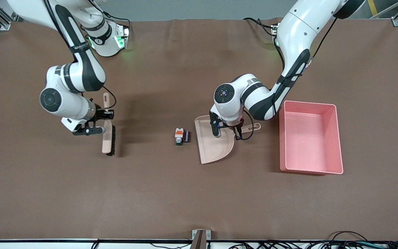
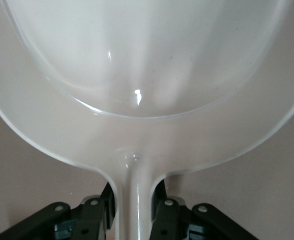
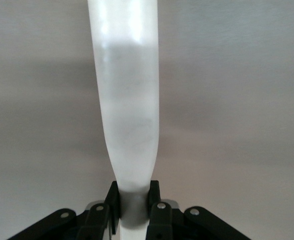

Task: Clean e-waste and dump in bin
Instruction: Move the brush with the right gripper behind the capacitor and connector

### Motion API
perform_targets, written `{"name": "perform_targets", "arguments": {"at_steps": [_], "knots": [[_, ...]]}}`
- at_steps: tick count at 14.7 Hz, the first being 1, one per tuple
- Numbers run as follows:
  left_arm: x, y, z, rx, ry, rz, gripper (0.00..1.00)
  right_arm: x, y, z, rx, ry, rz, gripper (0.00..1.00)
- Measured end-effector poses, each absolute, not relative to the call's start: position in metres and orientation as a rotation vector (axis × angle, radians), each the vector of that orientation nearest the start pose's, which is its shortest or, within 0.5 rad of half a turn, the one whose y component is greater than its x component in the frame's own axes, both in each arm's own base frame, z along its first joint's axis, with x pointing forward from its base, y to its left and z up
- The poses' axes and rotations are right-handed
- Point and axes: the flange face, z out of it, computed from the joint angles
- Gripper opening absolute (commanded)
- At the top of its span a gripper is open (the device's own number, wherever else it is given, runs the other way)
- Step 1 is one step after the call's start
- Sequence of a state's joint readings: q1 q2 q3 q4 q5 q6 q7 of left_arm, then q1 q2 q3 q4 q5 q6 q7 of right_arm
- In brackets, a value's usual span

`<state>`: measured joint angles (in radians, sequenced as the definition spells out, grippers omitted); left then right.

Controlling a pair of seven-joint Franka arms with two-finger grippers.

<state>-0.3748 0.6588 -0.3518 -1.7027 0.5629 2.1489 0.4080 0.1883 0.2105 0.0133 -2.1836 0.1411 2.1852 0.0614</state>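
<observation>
The e-waste lies mid-table: a white part with orange and green marks (image 1: pixel 179 135) and a small dark block (image 1: pixel 186 136) touching it. The beige dustpan (image 1: pixel 213 143) rests beside them toward the left arm's end, its mouth facing them. My left gripper (image 1: pixel 236 131) is shut on the dustpan's handle; the left wrist view shows the pan (image 2: pixel 136 75) and the gripper (image 2: pixel 135 207). My right gripper (image 1: pixel 105 120) is shut on a beige brush (image 1: pixel 107 140) toward the right arm's end; the right wrist view shows the handle (image 3: pixel 129 100) in the gripper (image 3: pixel 133 202). The pink bin (image 1: pixel 337 138) stands beside the dustpan.
A brown cloth (image 1: pixel 150 193) covers the table. The brush's dark bristles (image 1: pixel 112 141) face the e-waste. Cables run along the table's edge nearest the front camera.
</observation>
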Motion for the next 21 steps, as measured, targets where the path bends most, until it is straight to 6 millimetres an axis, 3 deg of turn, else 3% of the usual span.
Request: {"name": "perform_targets", "arguments": {"at_steps": [4, 8, 13, 18, 21], "knots": [[0.517, -0.408, 0.217, -2.175, 1.905, 0.155, 0.07, 0.506, 0.174, 0.278, -3.053, -0.011, 0.33, 0.01], [0.516, -0.41, 0.217, -2.162, 1.921, 0.156, 0.04, 0.498, 0.213, 0.276, -3.062, 0.052, 0.258, 0.01], [0.515, -0.411, 0.217, -2.098, 1.996, 0.166, 0.03, 0.484, 0.269, 0.242, -3.075, 0.119, 0.218, 0.01], [0.516, -0.412, 0.218, -2.005, 2.094, 0.178, 0.03, 0.5, 0.303, 0.227, -3.073, 0.132, 0.21, 0.01], [0.517, -0.412, 0.219, -1.953, 2.145, 0.184, 0.03, 0.504, 0.313, 0.217, -3.073, 0.148, 0.22, 0.01]]}}
